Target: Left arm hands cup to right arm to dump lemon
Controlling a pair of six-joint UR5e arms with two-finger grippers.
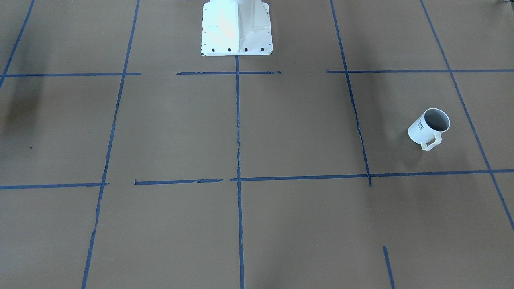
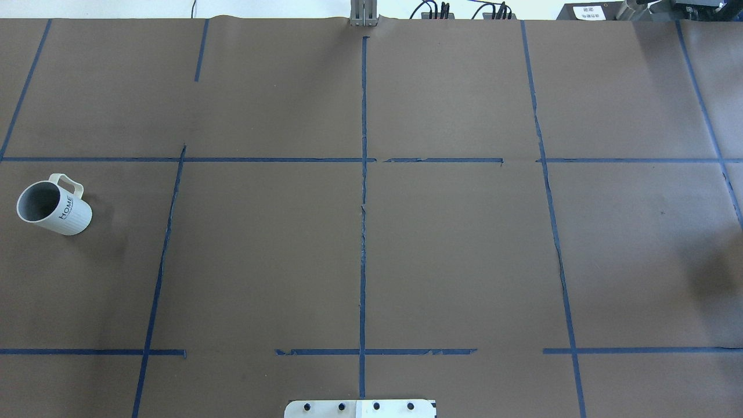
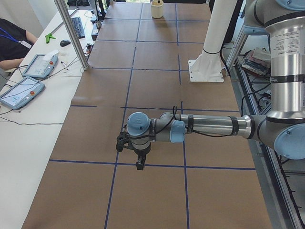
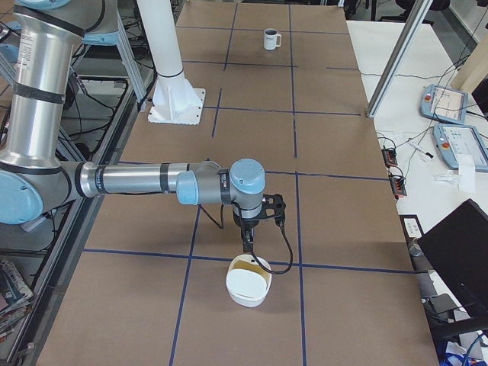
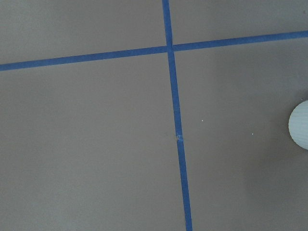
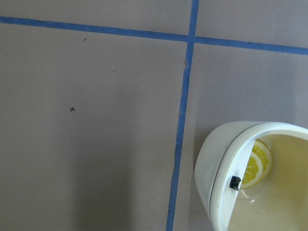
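The cup stands upright on the brown table, on my left side, with its handle toward the operators' side. It also shows in the overhead view, far off in the exterior right view, and as a ribbed white edge in the left wrist view. Its visible inside is grey. The lemon is in view. My left gripper hangs above the table near the cup's end; I cannot tell if it is open. My right gripper hangs just above a white bowl; I cannot tell if it is open.
A white bowl sits at the table's right end, also in the right wrist view, with a yellow citrus slice inside. The robot's white base stands mid-table. Blue tape lines grid the surface.
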